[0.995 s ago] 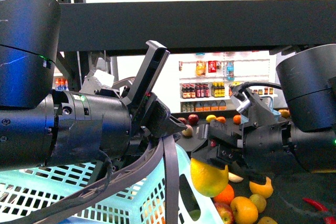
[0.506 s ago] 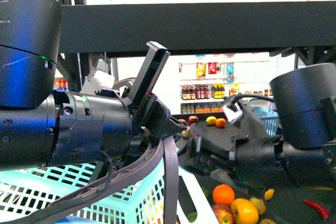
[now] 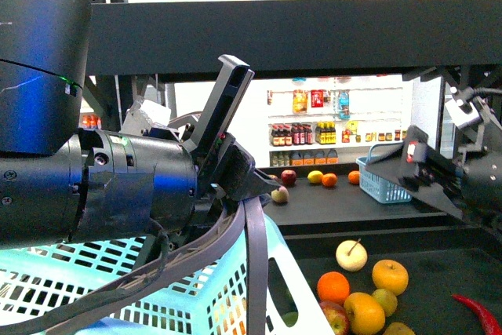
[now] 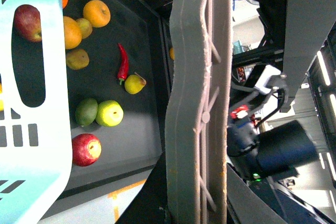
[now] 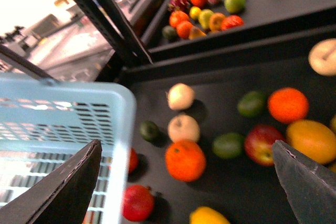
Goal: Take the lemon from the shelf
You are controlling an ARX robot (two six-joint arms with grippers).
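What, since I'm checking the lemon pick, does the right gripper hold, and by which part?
Nothing: the right gripper is open, its jaws apart and empty.

The left arm point(image 3: 118, 186) is built of fat glossy black cylinders with a small green light point(image 3: 118, 141). Dark cables point(image 3: 196, 250) loop behind its fingers point(image 4: 199, 103), one of them pale grey and ribbed. The right arm point(image 3: 471, 186) is black with a red mark point(image 3: 409, 149) and a white connector point(image 3: 460, 110).

Your front view's backlit by the blown-out aisle; arms dark, blue-sheened. Right wrist view's motion-blurred, overexposed in one corner.
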